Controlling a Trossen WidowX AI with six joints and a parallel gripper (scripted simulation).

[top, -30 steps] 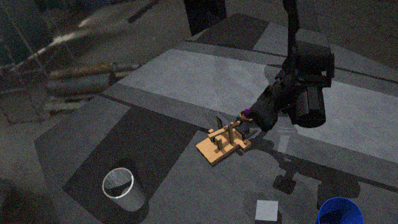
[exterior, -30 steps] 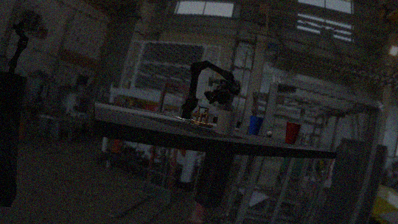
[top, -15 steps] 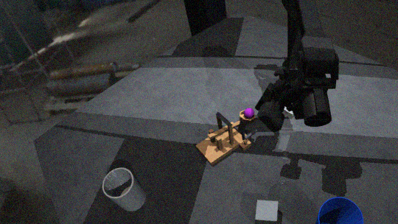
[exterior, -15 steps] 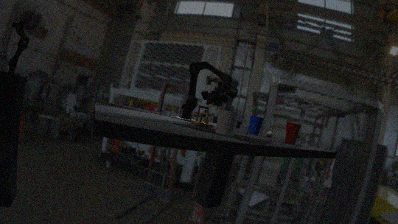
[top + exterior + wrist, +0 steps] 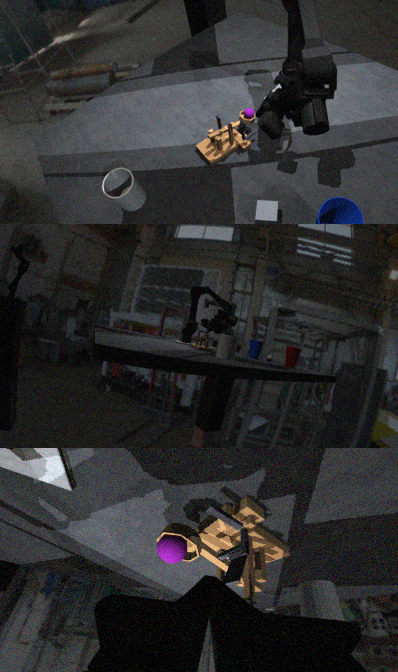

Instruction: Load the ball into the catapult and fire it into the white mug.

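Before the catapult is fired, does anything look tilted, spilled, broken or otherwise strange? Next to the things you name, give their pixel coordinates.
Nothing stands out. The purple ball [image 5: 249, 113] [image 5: 172, 549] sits in the cup of the wooden catapult [image 5: 217, 149] [image 5: 274, 546], the white mug [image 5: 135, 197] [image 5: 224, 347] [image 5: 320, 598] and the blue cup [image 5: 340, 210] [image 5: 255, 349] stand upright, and I see no spill or break, though the exterior view is very dark.
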